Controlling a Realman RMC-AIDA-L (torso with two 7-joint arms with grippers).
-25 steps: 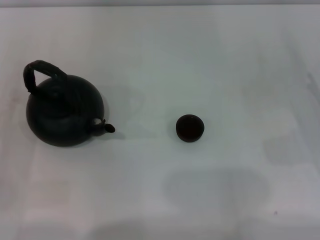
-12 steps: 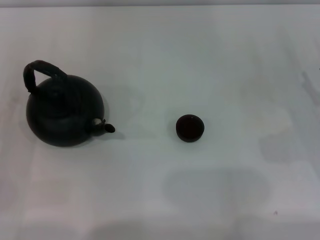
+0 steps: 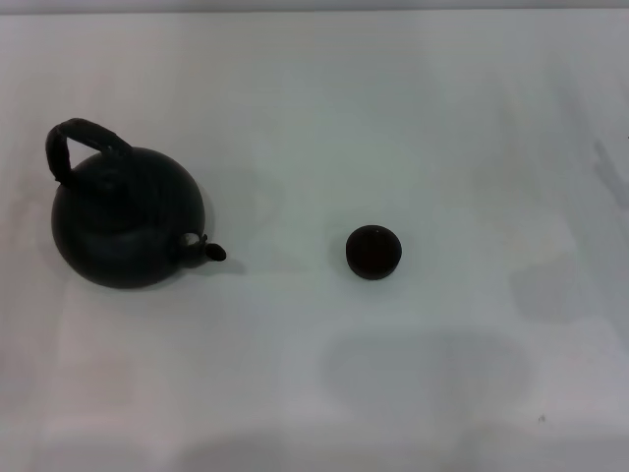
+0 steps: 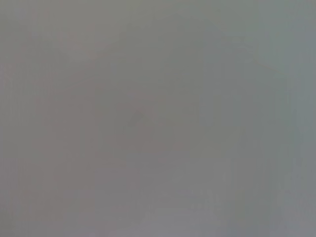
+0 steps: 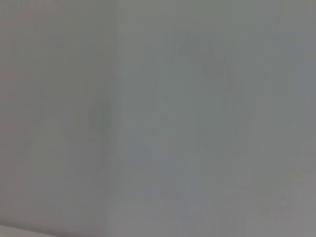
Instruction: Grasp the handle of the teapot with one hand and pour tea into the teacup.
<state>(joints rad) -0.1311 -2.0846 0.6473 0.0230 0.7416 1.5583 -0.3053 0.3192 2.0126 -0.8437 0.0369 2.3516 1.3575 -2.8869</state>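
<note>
You've got teapot (image 3: 128, 218) left, teacup (image 3: 373, 252) well apart to its right, table (image 3: 413, 118); neither gripper visible, so finger state can't be told.

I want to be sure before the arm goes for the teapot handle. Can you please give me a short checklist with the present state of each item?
1. Teapot upright on the table: ok.
2. Handle free, nothing covering it: ok.
3. Teacup upright, apart from the teapot: ok.
4. Spout points toward the teacup's side: ok.
5. Left and right grippers visible and open: cannot tell, neither is in view.
</note>
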